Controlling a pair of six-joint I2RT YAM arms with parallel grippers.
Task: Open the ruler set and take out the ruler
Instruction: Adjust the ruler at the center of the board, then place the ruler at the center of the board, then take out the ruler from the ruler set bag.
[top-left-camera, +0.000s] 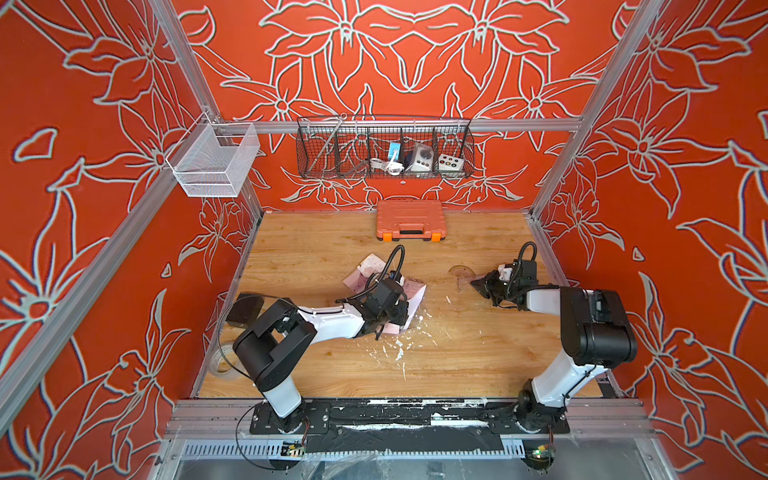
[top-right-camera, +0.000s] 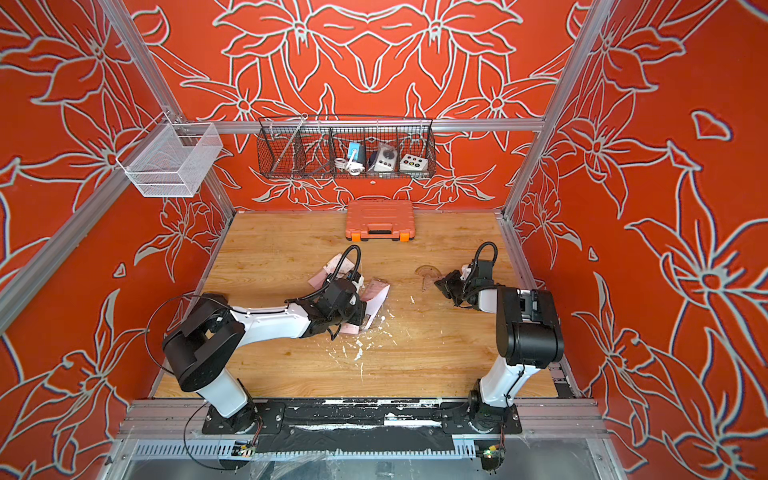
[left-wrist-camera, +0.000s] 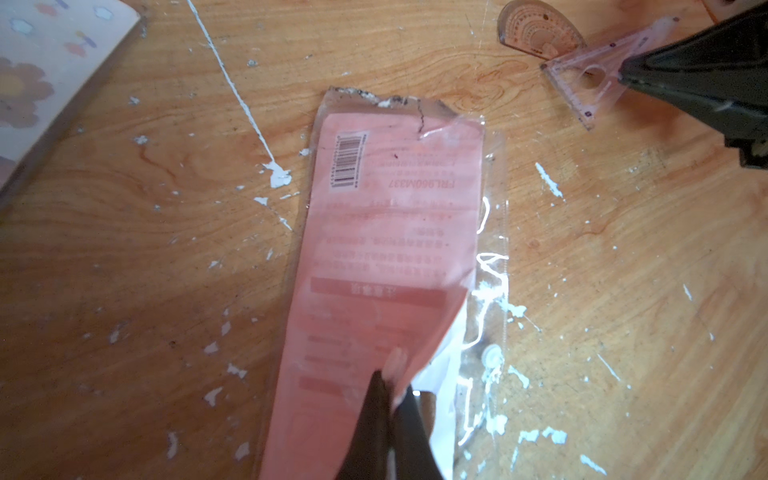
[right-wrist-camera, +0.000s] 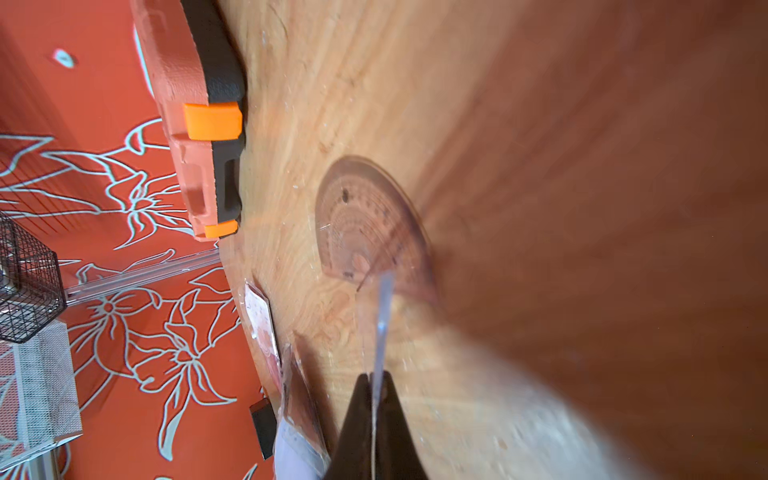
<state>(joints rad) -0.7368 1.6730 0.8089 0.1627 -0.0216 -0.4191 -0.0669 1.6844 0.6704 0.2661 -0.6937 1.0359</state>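
Your right gripper (right-wrist-camera: 376, 377) pinches the clear triangle ruler (right-wrist-camera: 384, 299), already out of the torn pink packet (left-wrist-camera: 386, 232) your left gripper (left-wrist-camera: 392, 383) clamps.

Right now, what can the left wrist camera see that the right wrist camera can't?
Only the left wrist view shows the printed face of the pink packet with its barcode, and the left fingers pinching its corner. Only the right wrist view shows the orange case, the black wire basket and the red flowered wall. Both show the wooden table, the half-round protractor lying flat on it, and the clear triangle ruler pinched in the right fingers.
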